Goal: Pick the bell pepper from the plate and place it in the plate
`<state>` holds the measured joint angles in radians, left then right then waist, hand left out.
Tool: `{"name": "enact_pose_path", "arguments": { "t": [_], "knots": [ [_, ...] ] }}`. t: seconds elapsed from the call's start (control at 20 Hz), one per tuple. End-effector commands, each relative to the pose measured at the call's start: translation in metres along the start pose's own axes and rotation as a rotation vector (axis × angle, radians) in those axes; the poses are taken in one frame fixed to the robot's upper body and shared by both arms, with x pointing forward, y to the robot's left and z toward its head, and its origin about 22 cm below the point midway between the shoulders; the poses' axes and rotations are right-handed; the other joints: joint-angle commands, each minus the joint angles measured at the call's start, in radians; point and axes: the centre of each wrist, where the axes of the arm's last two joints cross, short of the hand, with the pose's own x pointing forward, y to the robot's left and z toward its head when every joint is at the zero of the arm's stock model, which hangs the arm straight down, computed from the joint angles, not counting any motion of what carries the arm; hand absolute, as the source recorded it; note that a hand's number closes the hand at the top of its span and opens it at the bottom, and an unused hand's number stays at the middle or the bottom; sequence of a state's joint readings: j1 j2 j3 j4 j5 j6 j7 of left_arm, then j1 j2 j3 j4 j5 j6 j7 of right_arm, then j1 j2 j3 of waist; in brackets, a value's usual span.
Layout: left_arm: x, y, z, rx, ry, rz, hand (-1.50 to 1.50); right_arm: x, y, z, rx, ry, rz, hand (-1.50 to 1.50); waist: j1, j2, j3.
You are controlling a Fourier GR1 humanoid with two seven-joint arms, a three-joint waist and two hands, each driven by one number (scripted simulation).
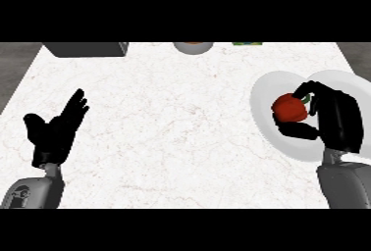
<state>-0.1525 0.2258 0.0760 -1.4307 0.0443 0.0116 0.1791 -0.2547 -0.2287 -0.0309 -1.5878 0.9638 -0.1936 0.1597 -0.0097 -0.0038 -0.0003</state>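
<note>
A red bell pepper with a green stem sits over a white plate at the right of the counter. My right hand is curled round the pepper, fingers above it and thumb below it. A second white plate overlaps behind the first, partly hidden by the hand. My left hand rests open at the left, fingers pointing up, with nothing in it.
A dark grey box stands at the counter's far left edge. A small bowl and a green item lie along the far edge. The white marble counter spreads between the hands.
</note>
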Motion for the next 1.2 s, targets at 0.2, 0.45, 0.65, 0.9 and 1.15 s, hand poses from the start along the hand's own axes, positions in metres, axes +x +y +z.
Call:
{"name": "enact_pose_path", "arguments": {
  "t": [0.2, 0.45, 0.65, 0.9, 1.15],
  "knots": [
    [0.007, -0.012, -0.001, 0.004, 0.007, 0.008, 0.0, -0.071, -0.03, -0.008, -0.091, 0.181, -0.125, 1.5, 0.008, 0.004, 0.001],
    [0.001, -0.004, 0.001, 0.003, -0.015, 0.006, 0.0, -0.111, -0.063, -0.046, -0.14, 0.275, -0.073, 1.5, 0.017, 0.006, 0.001],
    [-0.006, -0.009, -0.011, -0.013, -0.022, 0.001, 0.0, -0.172, -0.052, -0.026, -0.136, 0.291, -0.07, 1.5, 0.014, 0.009, 0.001],
    [0.003, -0.022, -0.009, -0.024, -0.023, -0.024, 0.0, -0.198, -0.048, -0.041, 0.003, 0.342, 0.047, 1.5, 0.031, 0.012, 0.002],
    [0.012, -0.018, -0.008, -0.03, -0.017, 0.013, 0.0, -0.219, -0.036, -0.024, 0.14, 0.43, -0.16, 1.5, 0.029, 0.011, 0.003]
  ]
}}
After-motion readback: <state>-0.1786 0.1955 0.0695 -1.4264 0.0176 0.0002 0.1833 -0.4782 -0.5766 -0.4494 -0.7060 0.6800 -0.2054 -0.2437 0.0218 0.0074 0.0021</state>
